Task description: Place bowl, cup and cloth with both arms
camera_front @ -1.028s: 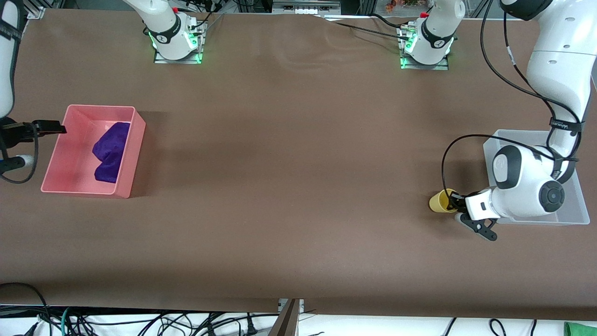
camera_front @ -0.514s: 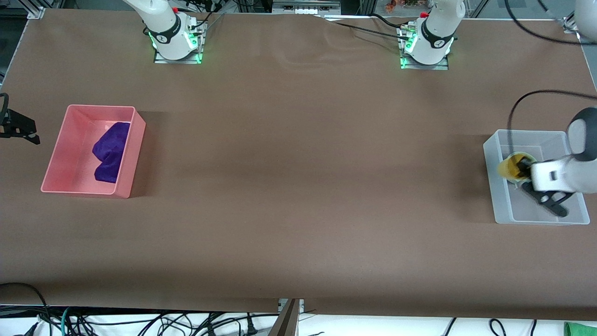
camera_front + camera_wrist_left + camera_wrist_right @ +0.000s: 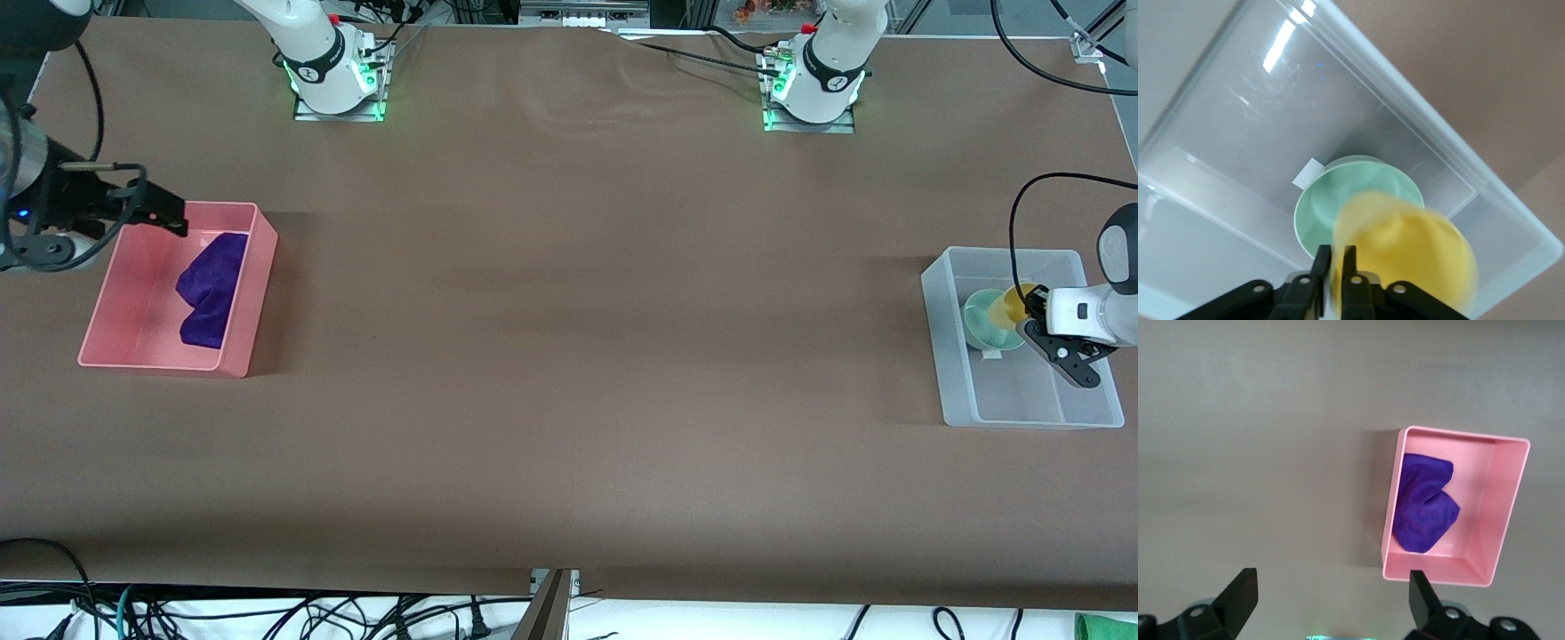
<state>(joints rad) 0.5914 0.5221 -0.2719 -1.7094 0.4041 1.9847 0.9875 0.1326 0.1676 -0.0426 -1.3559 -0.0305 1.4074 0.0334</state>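
Observation:
The yellow cup [image 3: 1016, 304] is pinched by its rim in my left gripper [image 3: 1031, 308], which holds it tilted over the mint-green bowl [image 3: 987, 320]. The bowl sits in the clear bin [image 3: 1022, 418]. In the left wrist view the fingers [image 3: 1319, 263] clamp the cup [image 3: 1411, 253] just above the bowl [image 3: 1331, 200]. The purple cloth [image 3: 211, 289] lies bunched in the pink bin [image 3: 160, 363]. My right gripper [image 3: 164, 213] hovers open and empty over that bin's corner. In the right wrist view [image 3: 1330, 593] it is high above the cloth [image 3: 1425, 503].
The clear bin stands at the left arm's end of the table and the pink bin [image 3: 1511, 493] at the right arm's end. A small white label [image 3: 1306, 175] lies beside the bowl in the clear bin [image 3: 1511, 220]. Brown table [image 3: 569, 338] stretches between the bins.
My left gripper lifted the yellow cup from the table beside the clear bin and carried it in over the bowl. My right gripper swung out toward the table's end, then back over the pink bin's corner.

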